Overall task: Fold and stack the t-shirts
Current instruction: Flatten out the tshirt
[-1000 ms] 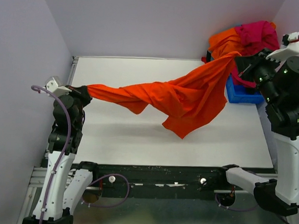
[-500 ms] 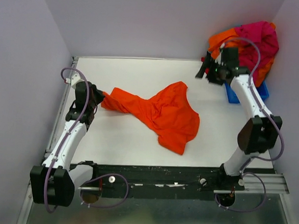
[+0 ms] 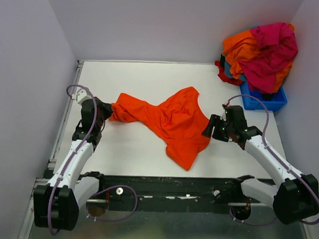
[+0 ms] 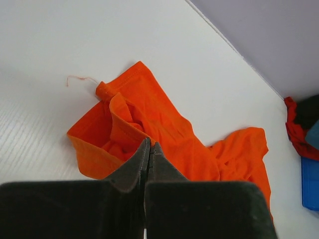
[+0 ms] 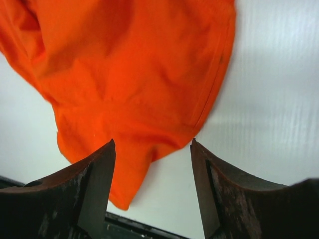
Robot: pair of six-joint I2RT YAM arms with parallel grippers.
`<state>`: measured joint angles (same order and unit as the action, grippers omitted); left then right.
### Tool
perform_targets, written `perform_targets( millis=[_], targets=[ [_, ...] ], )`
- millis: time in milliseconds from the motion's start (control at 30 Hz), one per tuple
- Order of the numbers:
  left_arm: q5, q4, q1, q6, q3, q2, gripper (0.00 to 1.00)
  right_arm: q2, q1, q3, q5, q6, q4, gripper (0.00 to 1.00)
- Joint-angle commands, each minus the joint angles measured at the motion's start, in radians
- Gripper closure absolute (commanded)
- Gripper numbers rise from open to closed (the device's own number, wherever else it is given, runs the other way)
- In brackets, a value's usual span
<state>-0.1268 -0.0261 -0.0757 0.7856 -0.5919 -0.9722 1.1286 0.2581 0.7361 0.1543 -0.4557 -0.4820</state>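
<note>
An orange t-shirt (image 3: 172,120) lies crumpled across the middle of the white table (image 3: 150,77). Its left end is bunched into a narrow roll that runs into my left gripper (image 3: 109,110), whose jaws are shut on that fabric. In the left wrist view the closed tips (image 4: 149,144) sit on a folded hem of the shirt (image 4: 164,134). My right gripper (image 3: 208,127) hovers open at the shirt's right edge, holding nothing. From the right wrist, the shirt's hem (image 5: 144,84) lies just beyond the spread gripper (image 5: 152,142).
A heap of more t-shirts (image 3: 261,47), orange, magenta and red, overflows a blue bin (image 3: 265,102) at the back right corner. Grey walls close in the table on three sides. A black rail (image 3: 162,195) runs along the near edge.
The right gripper let go of the shirt, which dropped from the air onto the table. The right arm swung from the bin down to the shirt's right edge. The left arm lowered, still gripping.
</note>
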Motion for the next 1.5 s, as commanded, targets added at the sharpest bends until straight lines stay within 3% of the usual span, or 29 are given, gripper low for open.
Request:
perform_targets(
  millis=[0, 500, 667, 733, 800, 933, 1033, 1167, 1333, 1467],
  targets=[
    [-0.027, -0.034, 0.001, -0.020, 0.026, 0.030, 1.00, -0.081, 0.116, -0.087, -0.008, -0.112, 0.048, 0.31],
    [-0.031, -0.023, 0.002, -0.029, 0.034, 0.075, 1.00, -0.038, 0.556, -0.231, -0.071, -0.435, 0.029, 0.34],
    [-0.031, -0.021, 0.002, -0.029, 0.033, 0.075, 1.00, 0.048, 0.639, -0.218, -0.122, -0.498, 0.045, 0.37],
    [-0.031, -0.021, 0.002, -0.031, 0.035, 0.075, 1.00, 0.071, 0.647, -0.219, -0.148, -0.515, 0.051, 0.42],
    [-0.031, -0.021, 0.002, -0.032, 0.040, 0.075, 1.00, 0.083, 0.649, -0.221, -0.199, -0.523, 0.062, 0.55],
    [-0.034, -0.026, 0.002, -0.036, 0.046, 0.075, 1.00, 0.074, 0.649, -0.199, -0.288, -0.532, 0.036, 0.69],
    [-0.028, -0.035, 0.002, -0.036, 0.056, 0.072, 1.00, 0.034, 0.649, -0.172, -0.315, -0.526, 0.025, 0.99],
    [-0.011, -0.043, 0.002, -0.045, 0.086, 0.066, 1.00, -0.052, 0.627, -0.020, -0.395, -0.447, -0.084, 0.99],
    [0.025, -0.032, 0.002, -0.025, 0.162, 0.099, 1.00, -0.115, 0.364, 0.265, -0.322, -0.211, -0.122, 0.99],
    [0.047, -0.002, -0.001, 0.010, 0.214, 0.138, 1.00, -0.049, 0.204, 0.565, -0.312, -0.081, -0.179, 0.99]
  ],
)
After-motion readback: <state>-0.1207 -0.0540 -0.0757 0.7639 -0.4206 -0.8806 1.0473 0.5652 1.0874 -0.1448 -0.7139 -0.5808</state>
